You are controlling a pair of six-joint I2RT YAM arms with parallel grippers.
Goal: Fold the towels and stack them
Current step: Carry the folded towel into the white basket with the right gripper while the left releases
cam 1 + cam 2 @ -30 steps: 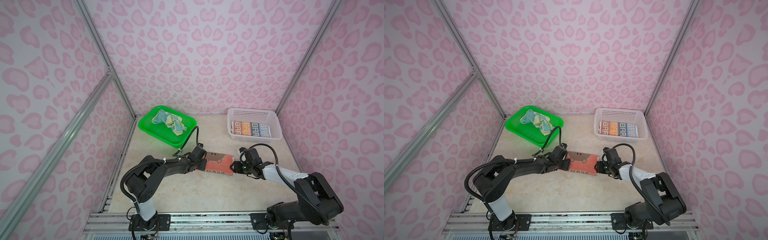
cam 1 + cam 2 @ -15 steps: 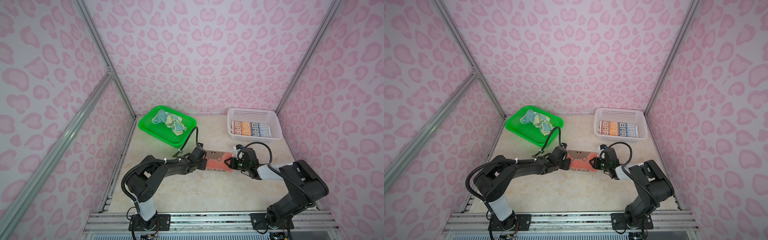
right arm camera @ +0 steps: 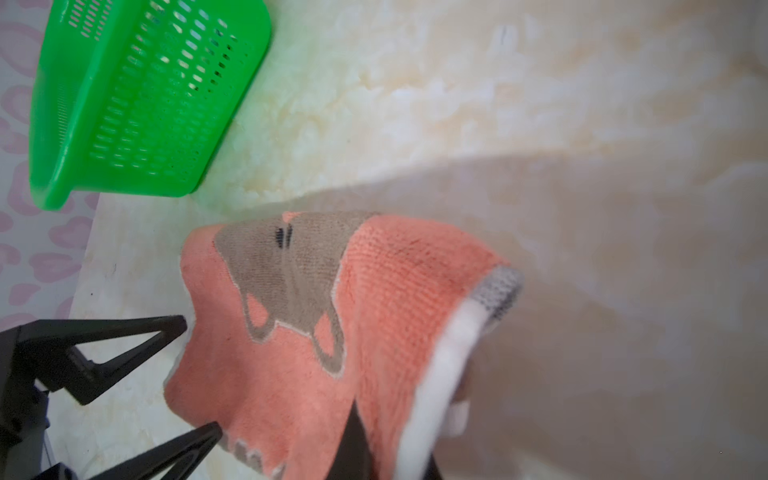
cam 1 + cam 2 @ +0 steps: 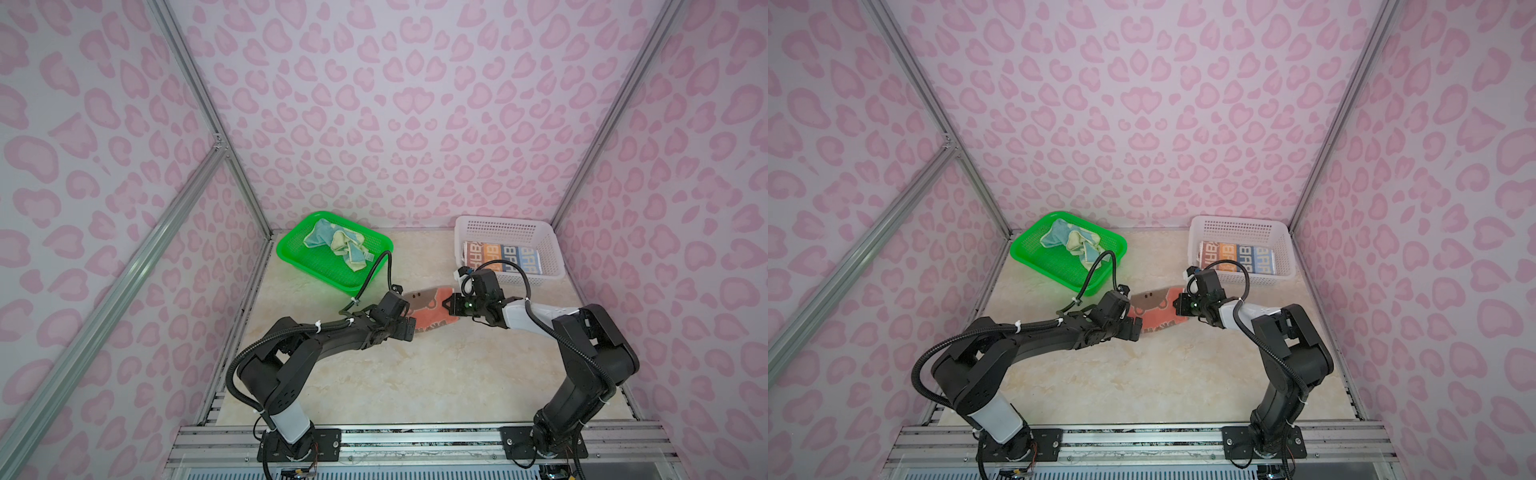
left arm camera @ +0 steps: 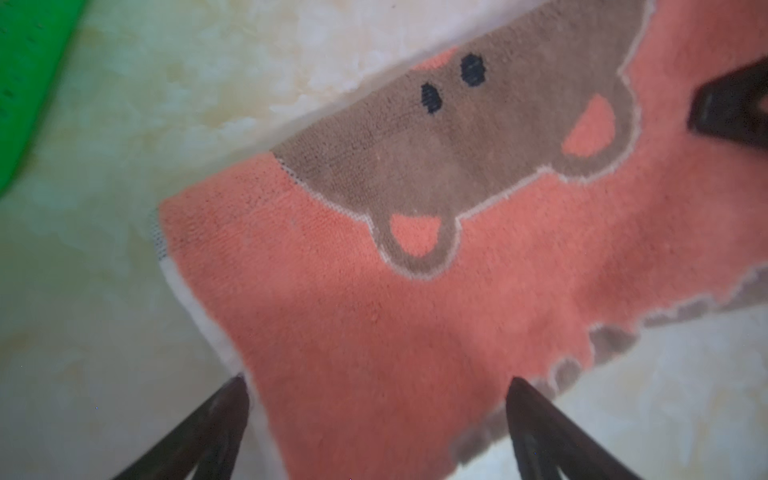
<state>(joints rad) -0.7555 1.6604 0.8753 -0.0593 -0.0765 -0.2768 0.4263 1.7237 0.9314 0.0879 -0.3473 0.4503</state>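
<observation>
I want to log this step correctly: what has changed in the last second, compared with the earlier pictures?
The left gripper opened wide and let go of the orange bear towel. The right gripper closed on the towel's opposite edge and lifted that edge off the table. Unchanged: the green basket with its crumpled towels, and the white basket with the lettered towel.

The right pincer (image 3: 395,432) clamps the orange bear towel (image 3: 386,291).
</observation>
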